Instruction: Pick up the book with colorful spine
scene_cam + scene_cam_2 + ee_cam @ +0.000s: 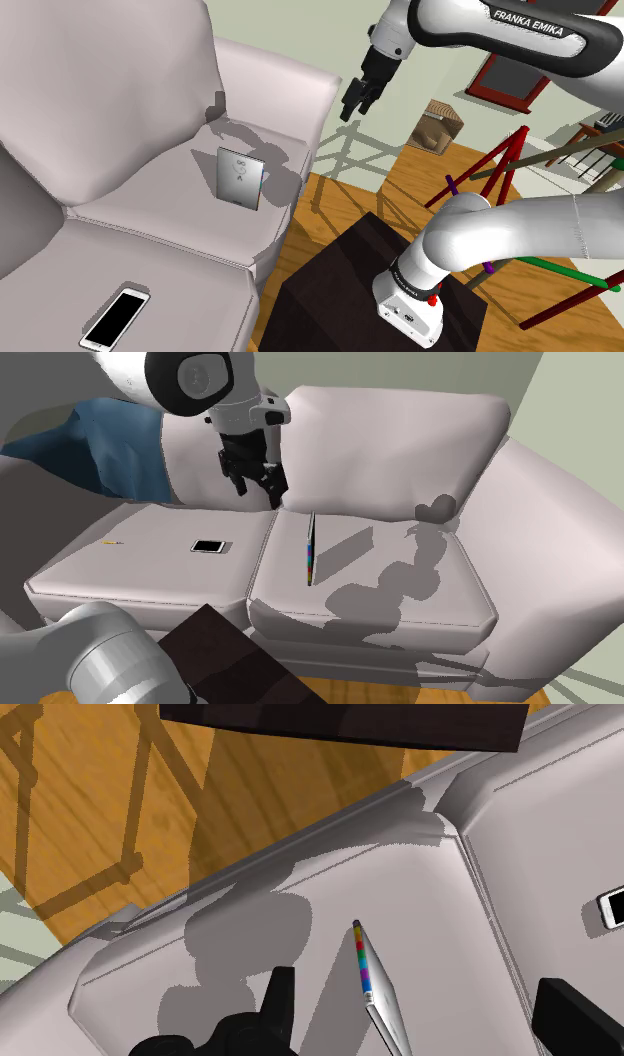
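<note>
Starting at the shoulder view's left, a phone (115,318) lies flat on the pale sofa (120,215), well apart from your target. Next comes the book (240,178), grey-covered, standing upright on its lower edge on the neighbouring seat cushion, near its middle. The second exterior view and the wrist view catch its narrow spine, banded in bright colours.

Further right, your black gripper (358,100) hangs in the air above the sofa's seat, clear of the book and touching nothing. In the wrist view its fingers (280,1004) stand wide apart with nothing between them. At the lower right sits the dark stand (340,270) on a wooden floor.

Judge the book as thin, stiff and light, with smooth covers that may slip. Balanced on edge on soft upholstery, it will likely topple at a nudge. Your best hold looks to be across its thickness at the top edge, one finger on each cover, near the middle of its length. Line the jaws up with the covers first, then come straight down so neither finger clips it.
</note>
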Controlling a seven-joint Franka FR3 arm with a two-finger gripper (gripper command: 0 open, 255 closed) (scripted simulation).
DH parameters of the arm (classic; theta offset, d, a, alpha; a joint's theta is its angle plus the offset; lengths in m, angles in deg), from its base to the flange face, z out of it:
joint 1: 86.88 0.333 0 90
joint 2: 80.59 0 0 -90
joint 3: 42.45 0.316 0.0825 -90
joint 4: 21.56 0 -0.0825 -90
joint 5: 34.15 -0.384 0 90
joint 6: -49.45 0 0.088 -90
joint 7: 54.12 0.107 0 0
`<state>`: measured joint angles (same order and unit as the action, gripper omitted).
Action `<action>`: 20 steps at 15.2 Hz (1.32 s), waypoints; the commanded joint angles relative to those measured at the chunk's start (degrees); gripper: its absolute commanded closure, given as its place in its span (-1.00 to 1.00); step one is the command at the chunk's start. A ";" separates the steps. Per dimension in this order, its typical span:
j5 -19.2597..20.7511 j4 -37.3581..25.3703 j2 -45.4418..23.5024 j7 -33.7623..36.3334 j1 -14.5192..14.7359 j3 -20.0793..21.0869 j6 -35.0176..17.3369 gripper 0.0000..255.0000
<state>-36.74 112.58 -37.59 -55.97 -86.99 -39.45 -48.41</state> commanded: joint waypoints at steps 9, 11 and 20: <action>1.55 -0.70 -15.02 -5.89 1.41 0.19 -12.62 -1.00; 1.99 -1.61 -19.13 -7.20 1.70 0.35 -15.41 -1.00; 4.74 -9.10 -38.47 -12.09 2.83 1.47 -25.39 -1.00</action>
<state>-32.34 104.20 -74.17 -67.55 -84.31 -38.14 -72.84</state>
